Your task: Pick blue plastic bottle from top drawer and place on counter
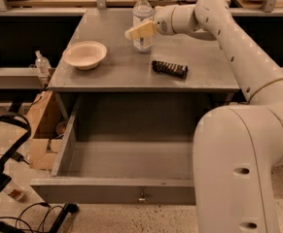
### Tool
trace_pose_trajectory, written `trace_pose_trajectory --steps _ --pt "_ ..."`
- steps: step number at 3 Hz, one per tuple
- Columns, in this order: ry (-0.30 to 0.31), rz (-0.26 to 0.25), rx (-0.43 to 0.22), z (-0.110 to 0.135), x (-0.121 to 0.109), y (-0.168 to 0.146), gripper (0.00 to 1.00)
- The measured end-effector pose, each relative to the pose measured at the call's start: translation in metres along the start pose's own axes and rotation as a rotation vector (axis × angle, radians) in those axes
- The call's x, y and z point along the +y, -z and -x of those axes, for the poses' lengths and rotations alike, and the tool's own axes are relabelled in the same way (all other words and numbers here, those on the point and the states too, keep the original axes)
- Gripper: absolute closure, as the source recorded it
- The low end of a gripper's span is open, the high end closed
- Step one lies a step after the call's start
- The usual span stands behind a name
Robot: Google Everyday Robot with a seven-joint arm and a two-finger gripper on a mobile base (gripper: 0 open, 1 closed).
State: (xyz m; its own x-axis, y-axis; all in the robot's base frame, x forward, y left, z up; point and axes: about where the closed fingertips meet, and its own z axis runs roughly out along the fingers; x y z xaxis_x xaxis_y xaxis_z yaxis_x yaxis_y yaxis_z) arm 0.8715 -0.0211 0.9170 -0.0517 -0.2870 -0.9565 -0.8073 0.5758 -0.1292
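The blue plastic bottle [142,8] stands upright on the counter [116,72], near its back edge. My gripper [136,28] reaches in from the right at the bottle's label. Its near finger [142,31] lies across the front of the bottle and has swung away from it, so the gripper looks open around it. The far finger is hidden behind the bottle. The top drawer [112,192] is pulled fully out below the counter, and its inside shows nothing in it.
A white bowl [84,54] sits on the counter's left part. A black ridged object [169,69] lies right of the middle. A small pump bottle [42,63] stands on a shelf to the left. Cardboard boxes [40,130] and cables [29,212] lie on the floor at left.
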Motion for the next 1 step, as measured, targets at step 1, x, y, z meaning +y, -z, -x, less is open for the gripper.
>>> trace_pose_trajectory --steps 1 --pt "0.000 0.000 0.000 0.0000 0.0000 0.0000 0.00"
